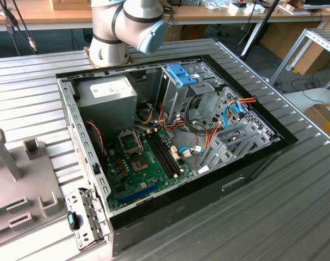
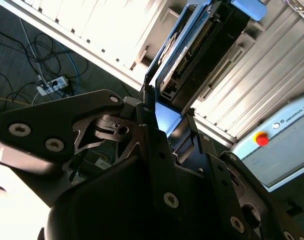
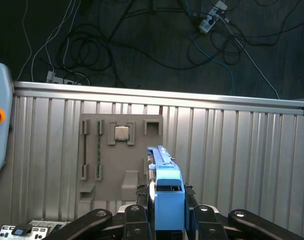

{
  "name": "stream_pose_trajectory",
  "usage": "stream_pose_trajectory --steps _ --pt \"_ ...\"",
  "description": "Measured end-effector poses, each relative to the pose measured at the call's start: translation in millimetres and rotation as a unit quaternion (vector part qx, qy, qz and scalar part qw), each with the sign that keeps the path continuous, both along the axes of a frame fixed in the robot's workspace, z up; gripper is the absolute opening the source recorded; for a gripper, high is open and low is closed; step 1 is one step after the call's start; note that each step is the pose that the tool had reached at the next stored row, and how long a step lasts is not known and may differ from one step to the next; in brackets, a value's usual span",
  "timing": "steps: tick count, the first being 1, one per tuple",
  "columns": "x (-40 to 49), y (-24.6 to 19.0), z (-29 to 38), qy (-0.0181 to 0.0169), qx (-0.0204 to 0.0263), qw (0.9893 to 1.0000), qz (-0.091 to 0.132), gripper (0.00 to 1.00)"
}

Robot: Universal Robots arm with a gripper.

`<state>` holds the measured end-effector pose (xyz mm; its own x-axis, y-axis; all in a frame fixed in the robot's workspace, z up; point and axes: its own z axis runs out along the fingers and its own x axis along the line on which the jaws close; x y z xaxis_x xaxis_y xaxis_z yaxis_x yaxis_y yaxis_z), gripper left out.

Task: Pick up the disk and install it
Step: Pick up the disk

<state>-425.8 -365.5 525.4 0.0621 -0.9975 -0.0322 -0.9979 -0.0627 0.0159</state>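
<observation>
- Tool (image 3: 166, 190) clamped on the disk (image 3: 169, 202) in the first wrist view.
- Disk long axis extends straight out from the tool, toward the desk (image 3: 232, 150).
- Case (image 1: 170, 215) sits mid-frame in the exterior view.

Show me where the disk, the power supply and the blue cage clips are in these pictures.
disk (image 3: 169, 200): first wrist view, on its blue end tab.
power supply (image 1: 107, 91): exterior view, on its labelled top face.
blue cage clips (image 1: 182, 76): exterior view, on the blue plastic.
</observation>
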Motion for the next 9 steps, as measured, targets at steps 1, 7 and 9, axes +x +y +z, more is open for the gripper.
stream_pose_trajectory --steps 1,7,9 --pt "0.2 0.0 0.0 0.0 0.0 1.0 0.0 0.36" --pt "0.9 0.0 0.0 0.0 0.0 1.0 0.0 0.36" --pt "0.9 0.0 0.0 0.0 0.0 1.0 0.0 0.36"
